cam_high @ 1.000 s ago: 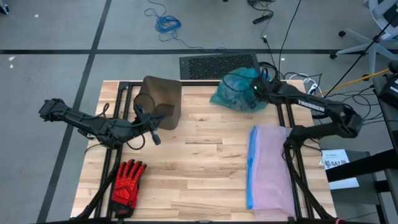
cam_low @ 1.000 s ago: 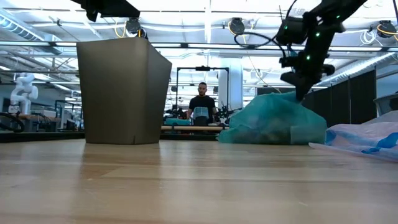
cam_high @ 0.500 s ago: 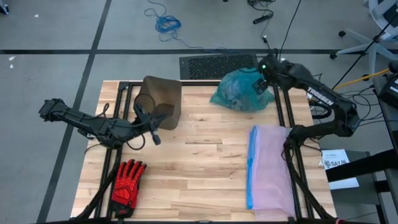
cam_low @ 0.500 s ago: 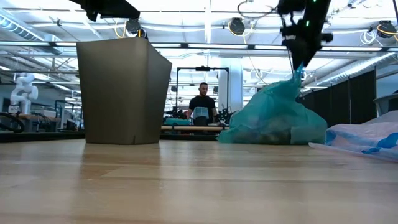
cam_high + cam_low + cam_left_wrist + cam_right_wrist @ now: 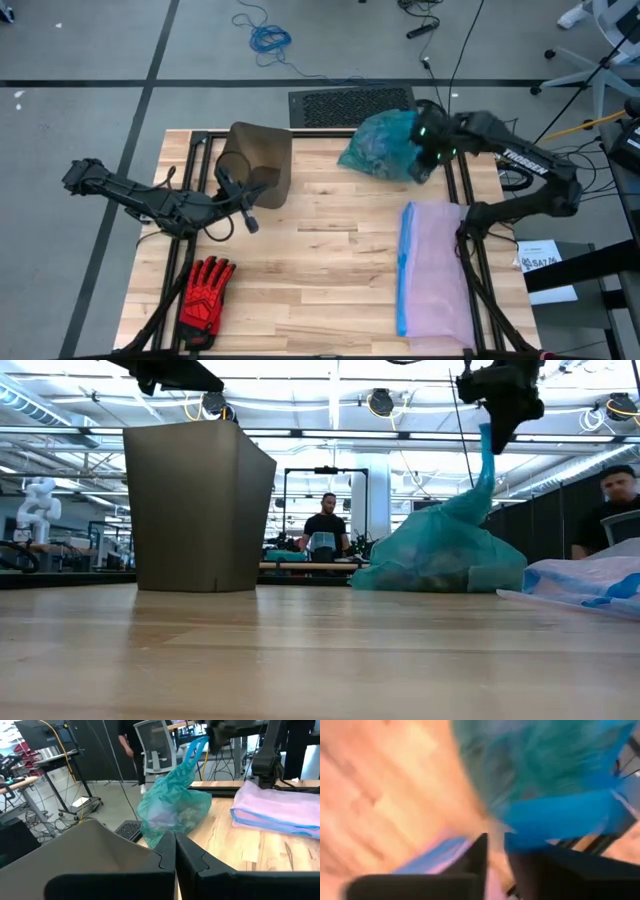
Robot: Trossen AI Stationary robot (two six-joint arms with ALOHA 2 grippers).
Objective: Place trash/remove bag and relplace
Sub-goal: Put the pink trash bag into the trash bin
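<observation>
Overhead, the right pincer point(image 5: 497, 428) pinches the bag point(image 5: 440, 555) top.

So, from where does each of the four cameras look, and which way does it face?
High view: above the table, facing straight down; both arms show, right pincer at the teal bag.
Low view: at table-top height, facing level; right pincer pulls the bag's neck up.
Left wrist view: on the left arm, facing the bag past its shut fingers.
Right wrist view: on the right arm, facing the bag.
All four share the teal bag.
</observation>
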